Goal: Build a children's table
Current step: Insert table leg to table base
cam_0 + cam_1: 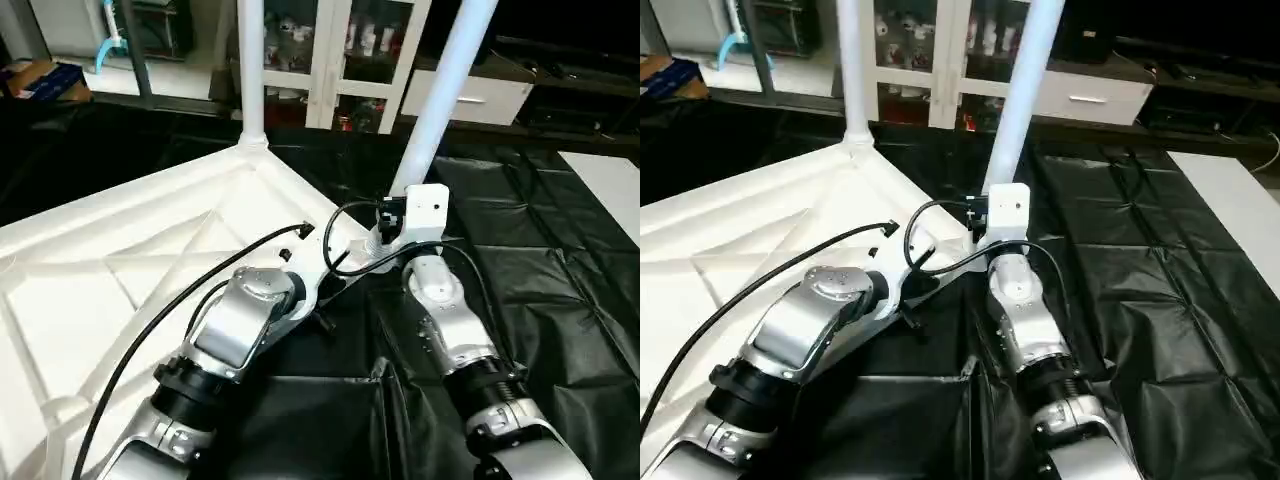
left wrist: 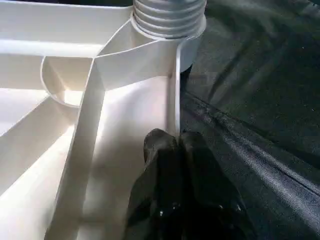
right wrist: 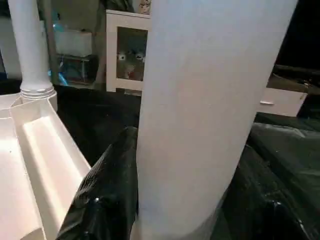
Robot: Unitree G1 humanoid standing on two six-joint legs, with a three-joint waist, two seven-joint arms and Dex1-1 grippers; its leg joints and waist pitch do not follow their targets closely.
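Table top: the white table top (image 1: 110, 270) lies upside down on the black cover (image 1: 540, 260) of the worktop, ribs facing up.
Far leg: one white leg (image 1: 250, 70) stands straight up in the far corner socket (it looks screwed in).
Near leg: a second leg (image 1: 440, 100) leans a little and sits in the next corner socket (image 2: 165, 30); its grey thread rings are not all the way in.
Right claw: the right claw (image 3: 180, 200) has its two black fingers (image 3: 107, 185) on both sides of the near leg, holding it low down.
Left claw: the left claw (image 2: 175, 150) is pinched on the thin rim of the table top, just beside that socket, with no gap between its fingers.
Done: one leg looks done, and one is partly in.
Left to do: I think the near leg needs more turns, then two more legs must go in, and last the table gets flipped onto its feet.
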